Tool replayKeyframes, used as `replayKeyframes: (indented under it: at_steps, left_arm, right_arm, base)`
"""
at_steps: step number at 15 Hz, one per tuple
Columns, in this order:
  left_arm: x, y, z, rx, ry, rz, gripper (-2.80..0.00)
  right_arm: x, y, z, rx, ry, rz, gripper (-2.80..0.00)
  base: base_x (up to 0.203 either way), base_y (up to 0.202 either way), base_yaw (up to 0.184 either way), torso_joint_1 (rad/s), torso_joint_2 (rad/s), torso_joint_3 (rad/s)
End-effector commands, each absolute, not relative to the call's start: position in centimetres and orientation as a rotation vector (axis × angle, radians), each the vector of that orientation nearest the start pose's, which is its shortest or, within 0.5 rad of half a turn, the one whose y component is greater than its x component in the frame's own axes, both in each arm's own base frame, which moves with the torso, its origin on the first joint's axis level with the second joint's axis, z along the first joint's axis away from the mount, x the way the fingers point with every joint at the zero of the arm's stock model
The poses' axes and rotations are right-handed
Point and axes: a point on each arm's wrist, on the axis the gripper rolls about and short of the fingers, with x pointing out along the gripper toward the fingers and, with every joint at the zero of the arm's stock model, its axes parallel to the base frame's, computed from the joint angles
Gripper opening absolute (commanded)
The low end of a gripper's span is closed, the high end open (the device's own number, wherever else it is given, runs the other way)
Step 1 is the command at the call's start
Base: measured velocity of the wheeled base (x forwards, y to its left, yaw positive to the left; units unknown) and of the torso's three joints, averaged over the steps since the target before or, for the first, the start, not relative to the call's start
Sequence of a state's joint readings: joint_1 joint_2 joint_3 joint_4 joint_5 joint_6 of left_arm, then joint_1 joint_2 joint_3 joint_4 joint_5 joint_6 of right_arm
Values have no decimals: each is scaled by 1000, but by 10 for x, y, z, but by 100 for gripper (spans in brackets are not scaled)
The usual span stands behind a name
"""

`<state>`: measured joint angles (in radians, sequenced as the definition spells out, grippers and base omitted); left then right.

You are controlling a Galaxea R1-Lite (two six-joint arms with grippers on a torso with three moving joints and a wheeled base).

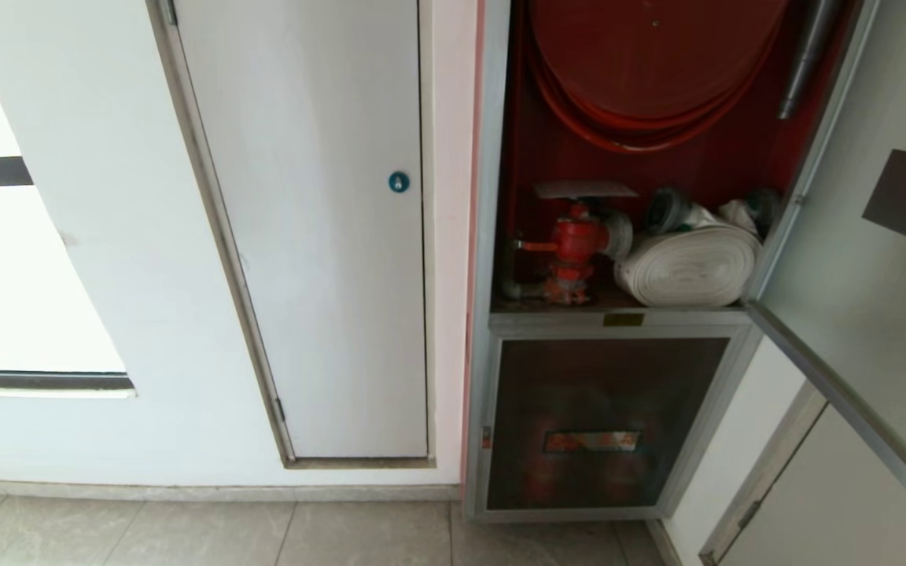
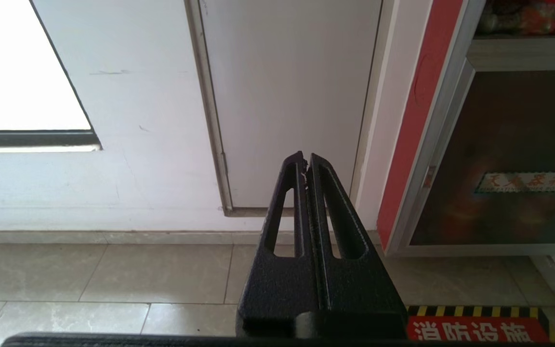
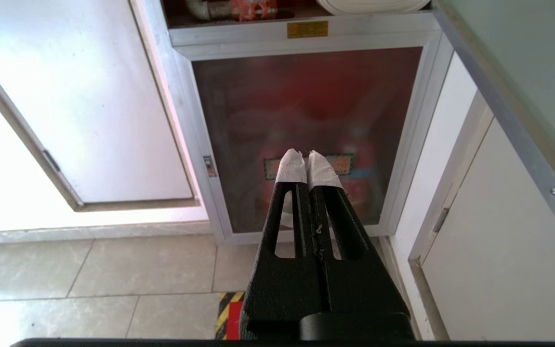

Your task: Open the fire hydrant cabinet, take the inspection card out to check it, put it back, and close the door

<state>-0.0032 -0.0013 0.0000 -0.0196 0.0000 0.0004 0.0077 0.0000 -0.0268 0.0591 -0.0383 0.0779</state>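
The fire hydrant cabinet [image 1: 491, 236] stands open, showing its red inside with a red hose reel [image 1: 650, 63], a red valve [image 1: 575, 244] and a rolled white hose [image 1: 689, 267]. Its door [image 1: 854, 259] is swung out to the right, and its lower frame edge [image 3: 513, 96] shows in the right wrist view. A thin grey flat piece [image 1: 585, 189] rests on top of the valve; I cannot tell whether it is the inspection card. My left gripper [image 2: 305, 161] is shut and empty, low before the white wall. My right gripper [image 3: 305, 156], with white-taped tips, is shut and empty in front of the lower glass panel [image 3: 306, 120].
A plain white door [image 1: 327, 236] with a blue round lock [image 1: 399, 182] is left of the cabinet. The lower glass panel [image 1: 602, 424] is closed. A red and yellow-black floor marking [image 2: 480, 325] lies on the tiled floor [image 1: 185, 534]. Another white door [image 3: 508, 250] is under the open door.
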Motion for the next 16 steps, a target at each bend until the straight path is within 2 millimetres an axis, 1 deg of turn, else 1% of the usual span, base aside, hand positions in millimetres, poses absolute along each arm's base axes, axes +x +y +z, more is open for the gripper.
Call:
replayKeyframes:
  at_steps: [1, 8, 10, 12, 14, 16]
  left_arm:
    - [-22, 0, 74, 1, -8, -3, -280]
    - [-22, 0, 74, 0, -8, -3, -280]
    - [-22, 0, 74, 0, -8, -3, -280]
    - [-22, 0, 74, 1, -8, -3, -280]
    - [-22, 0, 74, 1, -8, -3, -280]
    - [-22, 0, 74, 2, -8, -3, -280]
  right_arm:
    - [-25, -1, 77, 77, 33, -32, -280]
    - [-25, -1, 77, 79, 30, -32, -280]
    - [-27, -1, 84, 78, 9, -33, -280]
    - [-28, -1, 108, 79, -15, -36, -280]
    - [-27, -1, 141, 80, -36, -46, -280]
    - [-19, -3, 163, 79, -21, -111, -280]
  base:
    - [0, 0, 0, 0, 0, 0]
    - [0, 0, 0, 0, 0, 0]
    - [0, 0, 0, 0, 0, 0]
    - [0, 0, 0, 0, 0, 0]
    - [0, 0, 0, 0, 0, 0]
    - [0, 0, 0, 0, 0, 0]
